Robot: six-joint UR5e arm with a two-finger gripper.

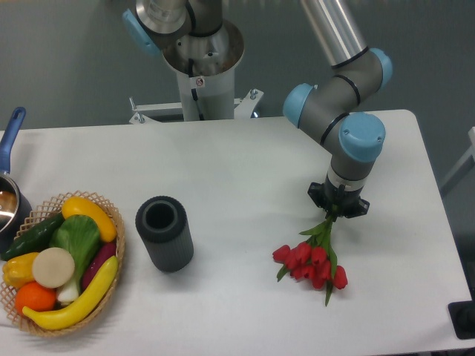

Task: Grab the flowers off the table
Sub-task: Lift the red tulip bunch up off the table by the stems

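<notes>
Wicker basket (pixel 117 245) – vegetables (pixel 63 256) | dark cylinder (pixel 164 233) – hollow

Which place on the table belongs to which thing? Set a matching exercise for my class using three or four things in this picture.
Things:
1. flowers
2. dark cylinder
3. wicker basket
4. pot

Places:
A. far left edge, cut off by the frame
B. front left, full of vegetables
C. right of centre, stems up at the gripper
D. middle, open end up

Pairs: 1-C, 2-D, 3-B, 4-A
</notes>
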